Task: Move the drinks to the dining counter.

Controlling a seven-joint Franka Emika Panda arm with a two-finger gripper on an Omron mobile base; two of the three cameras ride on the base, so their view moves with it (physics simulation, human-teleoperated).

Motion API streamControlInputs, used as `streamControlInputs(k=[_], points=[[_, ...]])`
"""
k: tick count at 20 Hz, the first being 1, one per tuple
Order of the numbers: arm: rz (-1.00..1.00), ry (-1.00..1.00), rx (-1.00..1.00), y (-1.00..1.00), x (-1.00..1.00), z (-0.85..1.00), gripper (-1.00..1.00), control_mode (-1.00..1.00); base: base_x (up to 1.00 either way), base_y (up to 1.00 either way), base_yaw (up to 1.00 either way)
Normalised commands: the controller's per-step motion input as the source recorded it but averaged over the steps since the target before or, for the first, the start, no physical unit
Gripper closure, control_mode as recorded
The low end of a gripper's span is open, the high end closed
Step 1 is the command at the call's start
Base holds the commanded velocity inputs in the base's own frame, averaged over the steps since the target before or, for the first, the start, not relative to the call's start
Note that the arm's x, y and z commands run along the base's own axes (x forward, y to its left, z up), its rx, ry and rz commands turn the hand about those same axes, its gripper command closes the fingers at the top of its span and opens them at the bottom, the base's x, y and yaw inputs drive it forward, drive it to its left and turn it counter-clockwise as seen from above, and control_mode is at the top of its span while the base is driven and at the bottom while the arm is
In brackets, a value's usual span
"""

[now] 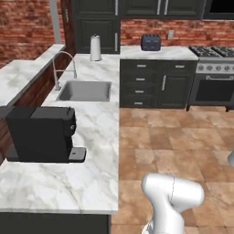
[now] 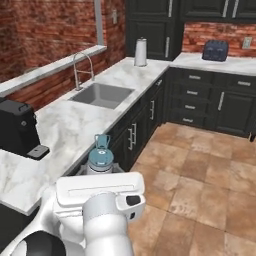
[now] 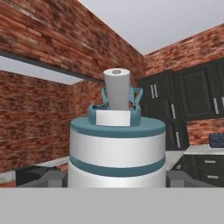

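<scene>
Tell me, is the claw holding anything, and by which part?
Yes, it appears so: the white and teal bottle, with the claw's fingers on either side of its lower body.

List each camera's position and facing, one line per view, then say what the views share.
Left base view: behind the arm, on its left, looking forward and down over the marble worktop, sink and coffee machine; white arm at lower right.
Right base view: behind the arm, on its right, facing the same worktop; the arm rises at lower left, with the white and teal bottle just beyond the hand.
Hand view: on the hand, looking along the tool, the bottle close ahead.
Shared: the toaster appears in all three.
</scene>
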Motion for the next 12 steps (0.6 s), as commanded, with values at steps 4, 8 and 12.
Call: streamControlInputs(k=[4, 8, 12], points=[[0.0, 0.0, 0.0, 0.0, 0.0, 0.0, 1.0, 1.0, -1.0, 1.0, -0.17], [0.0, 0.0, 0.0, 0.0, 0.0, 0.0, 1.0, 1.0, -1.0, 0.02, -0.05], [0.0, 0.0, 0.0, 0.0, 0.0, 0.0, 1.0, 1.0, -1.0, -0.83, 0.0]])
